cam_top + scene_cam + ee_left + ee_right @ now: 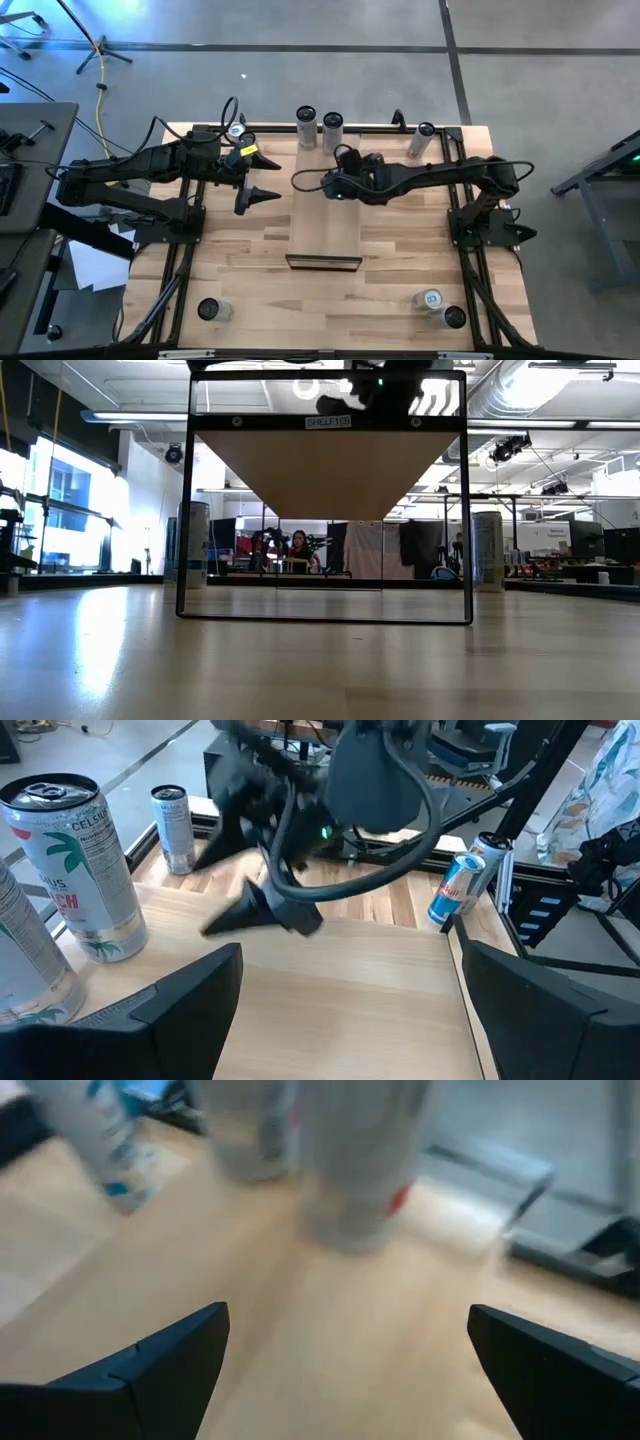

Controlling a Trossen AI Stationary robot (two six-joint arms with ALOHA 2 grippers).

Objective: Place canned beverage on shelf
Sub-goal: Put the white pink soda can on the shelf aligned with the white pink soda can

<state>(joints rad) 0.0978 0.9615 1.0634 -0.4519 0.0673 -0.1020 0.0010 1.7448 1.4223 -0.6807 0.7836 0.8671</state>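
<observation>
The right hand (322, 183), fingers spread and grasping nothing, is reaching over the far end of the long pale wooden shelf (325, 225) toward the two silver upright cans (318, 128) standing on it; it should be centring on one can before clenching. The left hand (262, 172) is waiting released beside the shelf.

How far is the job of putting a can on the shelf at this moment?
Done: the shelf carries two cans. In hand: the right gripper is open and empty above the shelf's far end, facing two upright cans on the shelf. The left gripper is open too, beside the shelf. Left: grasp a can, lift it, set it on the shelf.
</observation>
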